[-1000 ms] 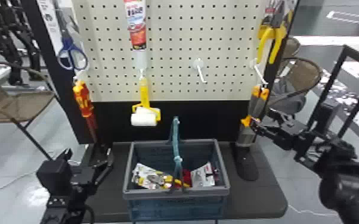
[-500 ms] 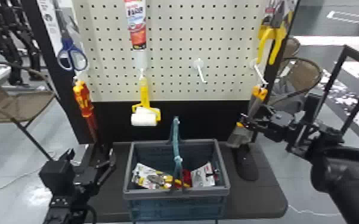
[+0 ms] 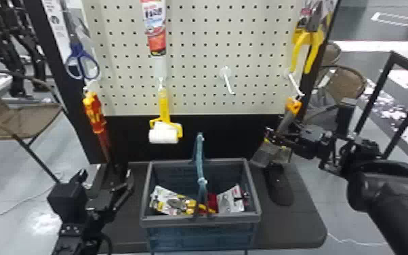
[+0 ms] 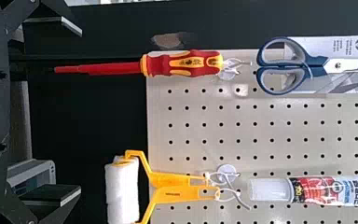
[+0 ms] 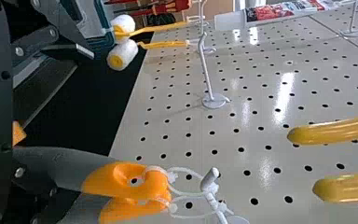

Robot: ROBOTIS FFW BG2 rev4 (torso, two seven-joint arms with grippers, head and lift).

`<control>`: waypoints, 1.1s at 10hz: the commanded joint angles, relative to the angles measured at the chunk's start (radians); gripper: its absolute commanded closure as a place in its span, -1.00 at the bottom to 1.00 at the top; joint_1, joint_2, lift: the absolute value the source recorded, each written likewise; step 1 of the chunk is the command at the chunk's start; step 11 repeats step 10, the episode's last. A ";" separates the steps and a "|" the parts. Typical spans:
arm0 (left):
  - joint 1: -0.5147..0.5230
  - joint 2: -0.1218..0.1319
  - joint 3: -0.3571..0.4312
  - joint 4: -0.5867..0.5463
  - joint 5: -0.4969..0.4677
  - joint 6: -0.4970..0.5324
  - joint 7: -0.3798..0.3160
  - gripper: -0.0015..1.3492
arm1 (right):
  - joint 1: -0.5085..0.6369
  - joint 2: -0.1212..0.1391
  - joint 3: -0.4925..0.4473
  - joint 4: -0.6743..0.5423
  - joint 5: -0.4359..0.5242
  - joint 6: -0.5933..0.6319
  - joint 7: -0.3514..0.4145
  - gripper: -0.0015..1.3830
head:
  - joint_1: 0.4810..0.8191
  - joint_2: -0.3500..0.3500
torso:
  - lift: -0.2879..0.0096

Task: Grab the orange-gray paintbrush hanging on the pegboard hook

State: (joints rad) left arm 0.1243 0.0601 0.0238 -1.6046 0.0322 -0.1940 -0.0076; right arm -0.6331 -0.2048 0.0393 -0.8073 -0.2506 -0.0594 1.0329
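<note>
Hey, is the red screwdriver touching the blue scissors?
Apart. The left wrist view shows it plainly: a gap with bare pegboard showing in it lies between the end of the screwdriver's handle and the scissors' finger loops.

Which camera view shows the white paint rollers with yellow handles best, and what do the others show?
The right wrist view: it shows both paint rollers apart and side-on, with their handles. The left wrist view shows them larger, but its edge cuts them off. The head view shows them from the front, overlapping, so they are harder to separate.
</note>
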 commanded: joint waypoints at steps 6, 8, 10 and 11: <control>0.005 0.000 0.001 0.000 0.002 -0.002 -0.002 -0.82 | -0.003 -0.007 -0.004 0.031 -0.032 -0.013 -0.007 0.73 | -0.60 0.00 | 0.26; 0.005 0.000 0.001 0.000 0.002 -0.004 -0.003 -0.82 | -0.002 -0.007 -0.004 0.033 -0.032 -0.016 -0.008 0.73 | -0.60 0.00 | 0.26; 0.006 0.000 0.001 0.000 0.002 -0.004 -0.002 -0.81 | 0.000 -0.007 -0.004 0.039 -0.035 -0.022 -0.011 0.73 | -0.60 0.00 | 0.26; 0.006 0.000 0.001 0.000 0.002 -0.004 -0.002 -0.81 | 0.000 -0.007 -0.004 0.039 -0.035 -0.022 -0.011 0.73 | -0.60 0.00 | 0.26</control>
